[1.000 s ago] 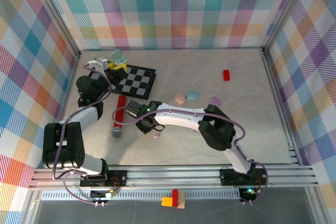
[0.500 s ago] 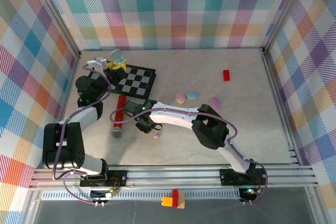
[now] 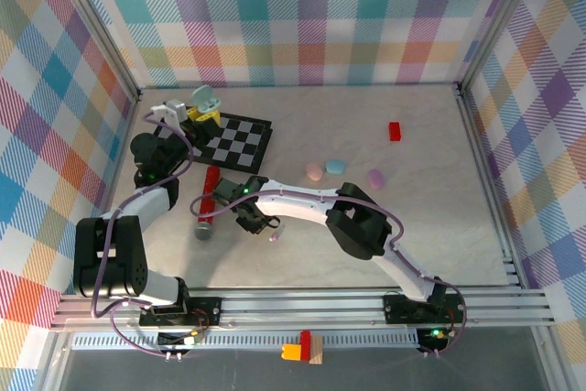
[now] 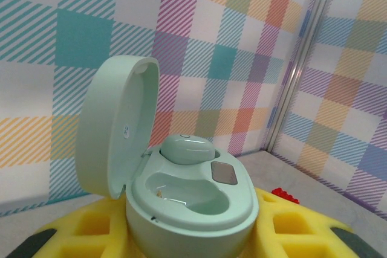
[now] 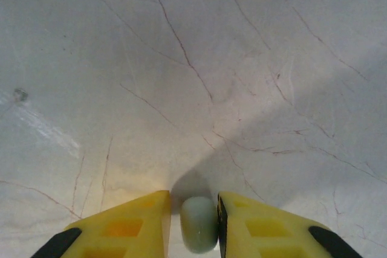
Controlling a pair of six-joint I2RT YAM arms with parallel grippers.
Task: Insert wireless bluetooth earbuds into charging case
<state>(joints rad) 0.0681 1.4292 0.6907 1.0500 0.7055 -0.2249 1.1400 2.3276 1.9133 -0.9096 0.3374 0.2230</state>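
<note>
When viewed from the top external camera, the left gripper (image 3: 203, 115) sits at the far-left corner of the table (image 3: 439, 217), beside a checkerboard mat (image 3: 236, 140). It carries the open charging case (image 3: 207, 96). The right gripper (image 3: 259, 221) hangs low next to a red marker (image 3: 209, 197), with a small pink-tipped item lying near it.

Left wrist: yellow fingers (image 4: 84, 228) are clamped on the pale green case. Its lid (image 4: 115, 125) is raised and a seated earbud (image 4: 184, 148) fills the far socket.

Right wrist: yellow fingers (image 5: 127, 225) are closing on a pale green earbud (image 5: 199, 226) close over the table.
</note>
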